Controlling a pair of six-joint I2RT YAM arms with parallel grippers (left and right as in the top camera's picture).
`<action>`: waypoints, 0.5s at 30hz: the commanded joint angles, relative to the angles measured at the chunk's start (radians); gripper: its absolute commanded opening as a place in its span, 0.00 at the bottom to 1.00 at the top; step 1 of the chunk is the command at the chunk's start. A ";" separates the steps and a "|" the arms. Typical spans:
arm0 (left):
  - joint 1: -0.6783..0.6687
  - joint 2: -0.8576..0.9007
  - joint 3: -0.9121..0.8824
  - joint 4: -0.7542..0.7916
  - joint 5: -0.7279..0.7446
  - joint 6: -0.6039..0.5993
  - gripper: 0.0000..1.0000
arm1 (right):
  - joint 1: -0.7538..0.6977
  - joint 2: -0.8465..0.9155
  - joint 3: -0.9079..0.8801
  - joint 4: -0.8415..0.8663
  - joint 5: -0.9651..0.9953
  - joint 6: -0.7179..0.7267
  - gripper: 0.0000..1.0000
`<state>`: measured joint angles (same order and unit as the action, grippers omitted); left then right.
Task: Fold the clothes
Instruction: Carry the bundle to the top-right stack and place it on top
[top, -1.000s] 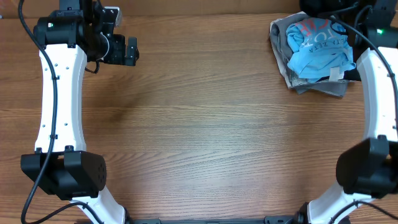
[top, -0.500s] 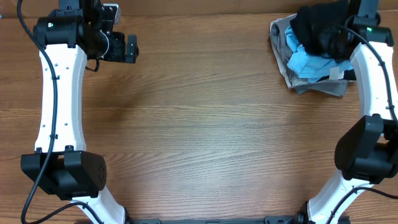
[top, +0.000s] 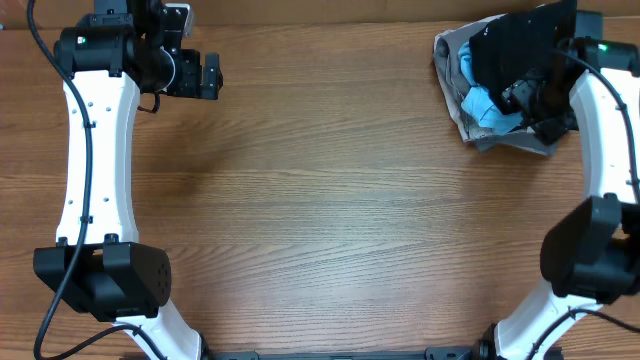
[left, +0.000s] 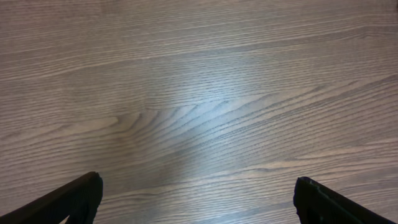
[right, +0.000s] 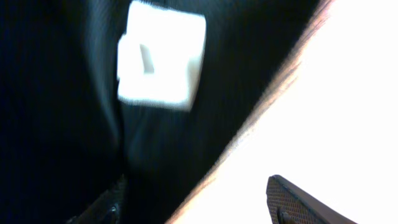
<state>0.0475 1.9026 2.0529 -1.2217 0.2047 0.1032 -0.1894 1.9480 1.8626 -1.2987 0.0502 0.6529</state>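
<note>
- The black shirt (top: 510, 45) lies at the far right corner of the bench (top: 350, 200). It is draped on top of a heap, over a light blue shirt (top: 485, 105) and some grey garments (top: 505, 142).
- Its outline from overhead is uneven and partly hidden by the right arm. I cannot make out a tidy folded shape.
- The right pincer (right: 196, 186) is right at the shirt. In its wrist view the black cloth and the white tag (right: 161, 59) fill most of the frame. The fingers stand apart, so it looks released and not pinching the cloth, though the fabric lies close against the left finger.
- The left pincer (left: 196, 180) is at the far left corner, well apart from the heap. It is released wide over bare wood and holds nothing.
- My judgement is that the folding itself is not yet visibly done. The shirt would still have to be brought off the heap onto open bench, spread flat, and its sleeves and body folded over.
</note>
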 joint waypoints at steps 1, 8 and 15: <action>-0.002 0.007 -0.004 0.011 -0.005 -0.014 1.00 | -0.003 -0.148 0.045 -0.033 -0.008 -0.123 0.75; -0.002 0.007 -0.004 0.027 -0.005 -0.014 1.00 | -0.002 -0.302 0.077 0.054 -0.009 -0.274 0.76; -0.002 0.007 -0.004 0.051 -0.004 -0.014 1.00 | -0.006 -0.208 0.056 0.532 0.085 -0.427 0.86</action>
<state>0.0475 1.9030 2.0525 -1.1793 0.2047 0.1032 -0.1890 1.6493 1.9301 -0.8593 0.0605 0.3115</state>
